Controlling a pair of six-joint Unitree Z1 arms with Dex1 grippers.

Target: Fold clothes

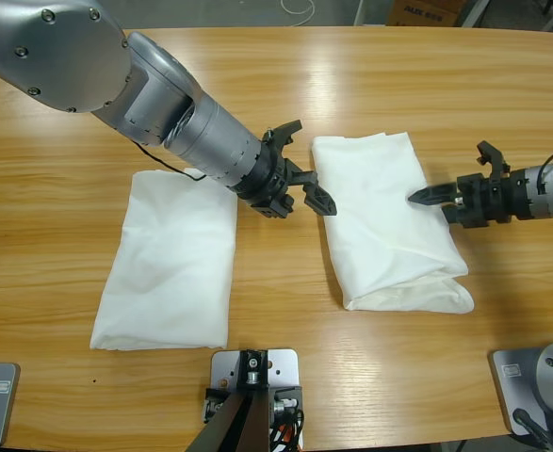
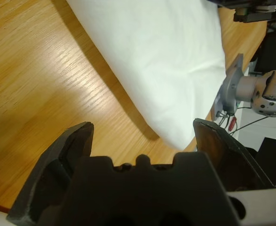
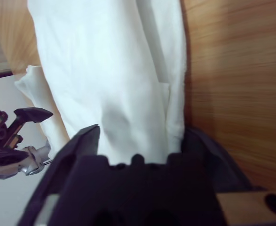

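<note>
Two folded white shirts lie on the wooden table (image 1: 285, 75). My left gripper (image 1: 316, 168) stands open between them, just off the left edge of the right-hand shirt (image 1: 389, 221). In the left wrist view that shirt (image 2: 166, 52) lies ahead of the open left gripper (image 2: 142, 127), which holds nothing. My right gripper (image 1: 443, 184) is open at the same shirt's right edge, its lower jaw tip resting on the cloth. The right wrist view shows the shirt (image 3: 114, 70) running in between the spread jaws of the right gripper (image 3: 142, 133). The other shirt (image 1: 172, 264) lies flat at the left, untouched.
Bare wood surrounds both shirts, with a wide strip along the table's far side. The left arm's large silver body (image 1: 116, 66) crosses the upper left of the table. The left gripper (image 3: 20, 123) also shows in the right wrist view.
</note>
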